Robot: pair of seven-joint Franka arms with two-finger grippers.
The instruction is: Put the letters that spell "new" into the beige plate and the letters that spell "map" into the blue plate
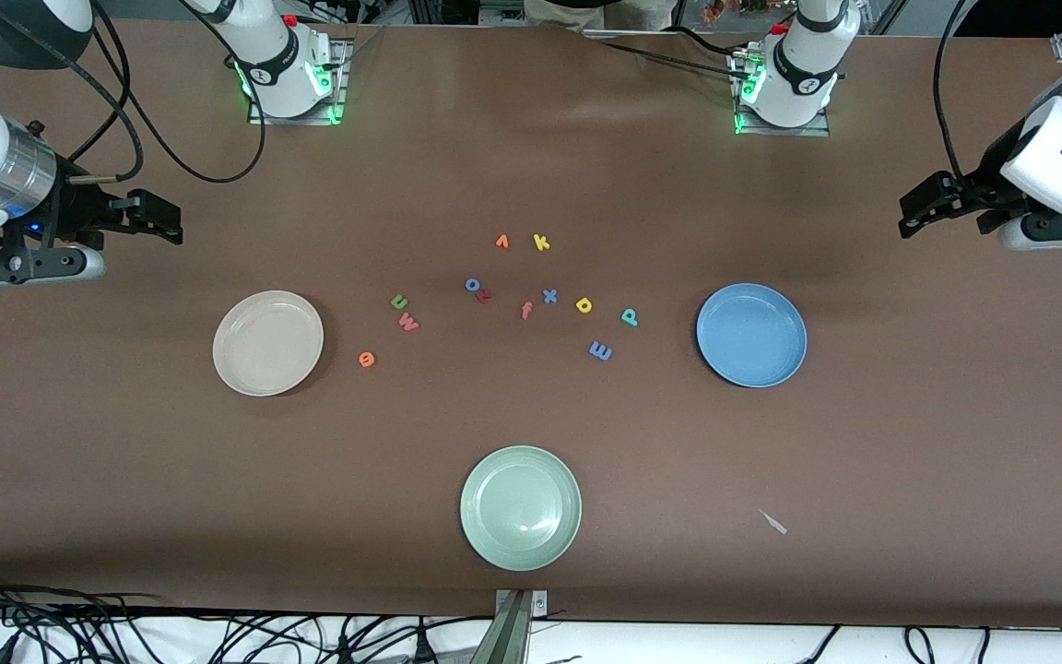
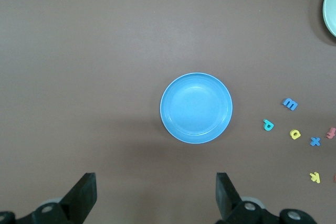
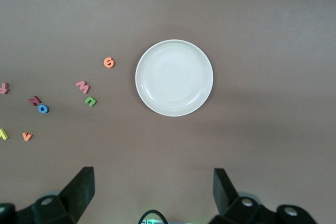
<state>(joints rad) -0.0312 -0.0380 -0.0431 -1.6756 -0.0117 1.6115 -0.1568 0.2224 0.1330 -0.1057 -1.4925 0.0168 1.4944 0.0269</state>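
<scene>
The letters lie in a loose group on the table between the beige plate (image 1: 268, 343) and the blue plate (image 1: 751, 334), and none is in a plate yet.

Nearest to the front camera is the green plate (image 1: 521, 507), which has no part in the task. Farther up, the orange e (image 1: 367, 359) lies just beside the beige plate. The red w (image 1: 409, 322) and the green n (image 1: 399, 301) are near each other, a little farther from the camera than the e. Toward the left arm's end, the blue m (image 1: 600, 350) is the nearest of its word, then the teal p (image 1: 629, 317) and the yellow a (image 1: 584, 305). The x (image 1: 549, 296), the f (image 1: 525, 310) and the k (image 1: 541, 243) must stay where they are.

The right gripper (image 1: 158, 217) hangs over the right arm's end of the table with its fingers wide apart and nothing between them. The left gripper (image 1: 920, 210) hangs over the left arm's end, also wide apart and empty.

I think the first step is a pick, and the e is a good start because it lies alone. The letters are small and flat, so the fingers should come straight down and close low, near the table. The w and n are close together, so care is needed there.
</scene>
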